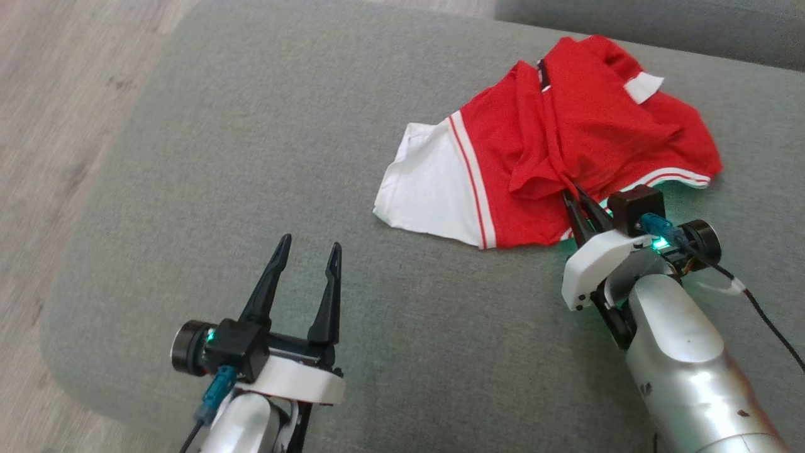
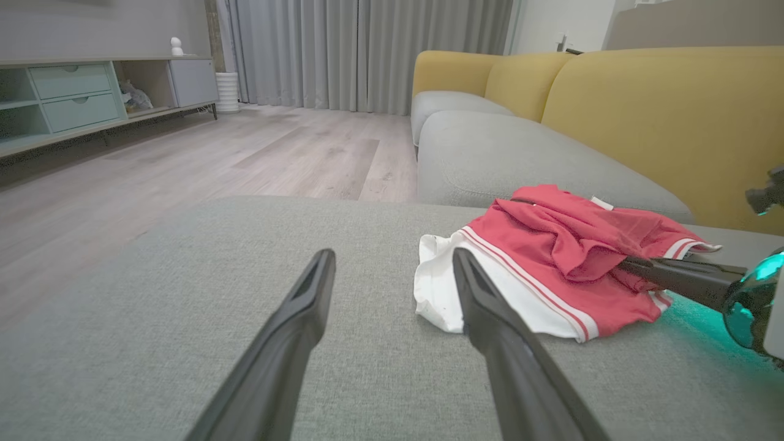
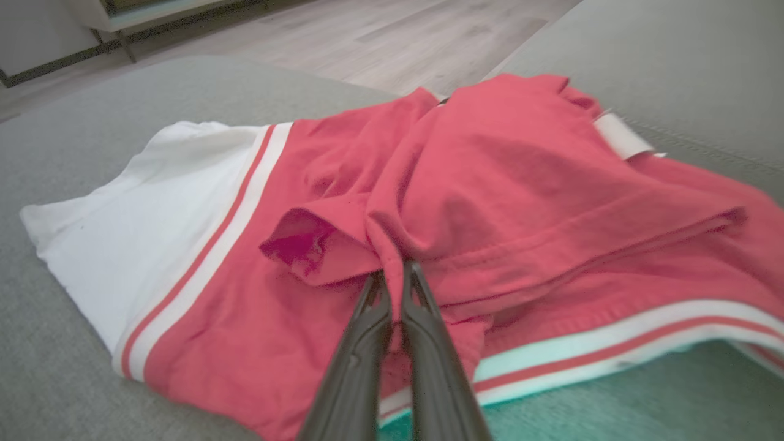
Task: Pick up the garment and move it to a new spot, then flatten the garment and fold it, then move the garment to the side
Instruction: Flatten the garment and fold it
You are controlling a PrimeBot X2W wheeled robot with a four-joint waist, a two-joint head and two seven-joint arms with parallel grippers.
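**Garment pinched by right end effector, left end effector idle and wide**

Garment [image 1: 566,145] [image 2: 551,257] [image 3: 490,184] is seen crumpled on the grey cushion [image 1: 283,126] [image 2: 184,294] [image 3: 122,92], in the far right part of the head view. Red fabric is bunched over itself. A white panel, edged with white and red stripes, is spread flat toward the robot's left. A striped hem runs along the near right edge. A white label [image 1: 643,87] [image 3: 621,135] is turned out near the far edge.

Right end effector [image 1: 573,200] [image 2: 628,264] [image 3: 392,272] is brought in low over the near edge of the garment. Its fingers are drawn almost together, and a ridge of red fabric is clamped between the tips, as seen in the right wrist view. The rest of the garment is left lying on the cushion. Green light from the wrist is cast on the hem and on the cushion beside it.

Left end effector [image 1: 311,244] [image 2: 392,254] is held with fingers spread wide and nothing between them. It is kept over bare cushion, well apart from the garment, nearer the robot and to its left.

Wood floor [image 1: 50,94] [image 2: 245,147] is seen past the cushion's left edge. A yellow sofa back [image 2: 661,110], grey curtains [image 2: 367,49] and a low sideboard [image 2: 73,98] are picked up in the left wrist view
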